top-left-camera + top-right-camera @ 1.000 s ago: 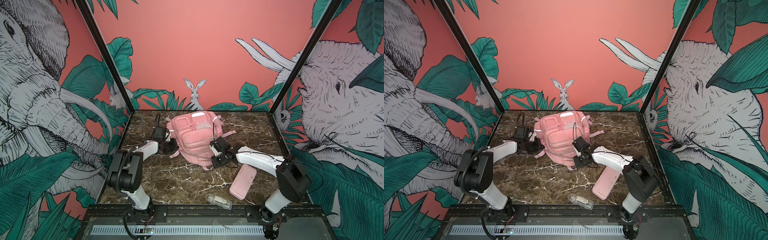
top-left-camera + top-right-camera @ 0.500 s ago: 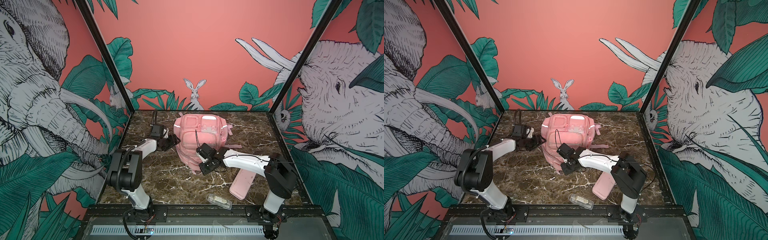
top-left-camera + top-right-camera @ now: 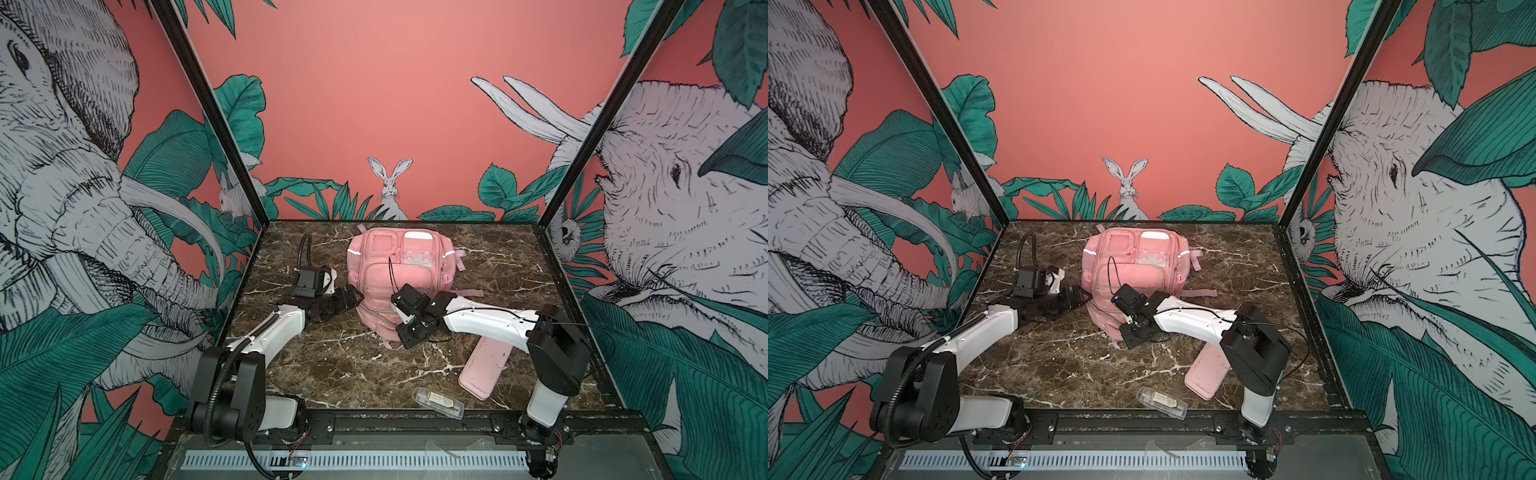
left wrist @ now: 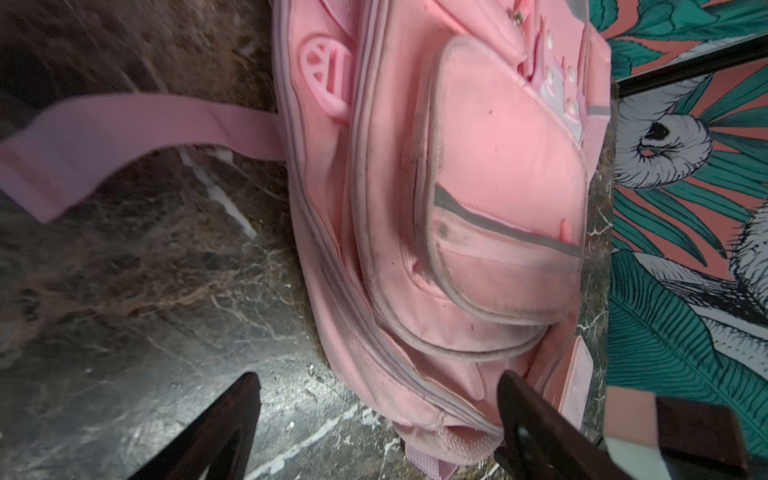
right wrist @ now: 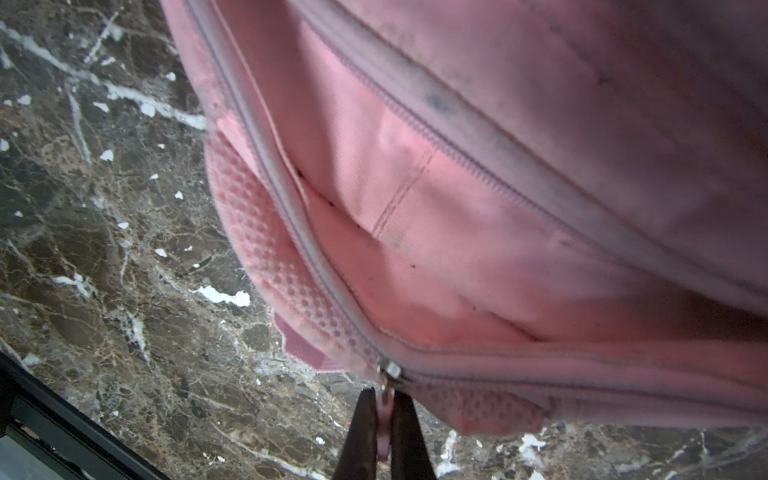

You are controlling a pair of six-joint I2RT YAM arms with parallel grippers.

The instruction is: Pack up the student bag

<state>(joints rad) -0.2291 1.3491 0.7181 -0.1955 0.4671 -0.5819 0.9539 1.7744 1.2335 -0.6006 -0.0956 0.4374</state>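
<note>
The student bag, a pink backpack, lies front-up at the middle back of the marble table in both top views. My right gripper is at its near end, shut on the pink zip pull just below the metal slider. The zip beside it gapes, showing pink lining. My left gripper stands open at the bag's left side. One finger is over the table, the other against the bag's edge, and nothing is held between them.
A flat pink pencil case lies at the front right under the right arm. A clear plastic packet sits by the front rail. A loose bag strap trails over the table. Walls close three sides.
The left gripper has opened and let go of the bag. The right gripper has pulled the zip pull leftward and forward. The bag has swung round with it.
</note>
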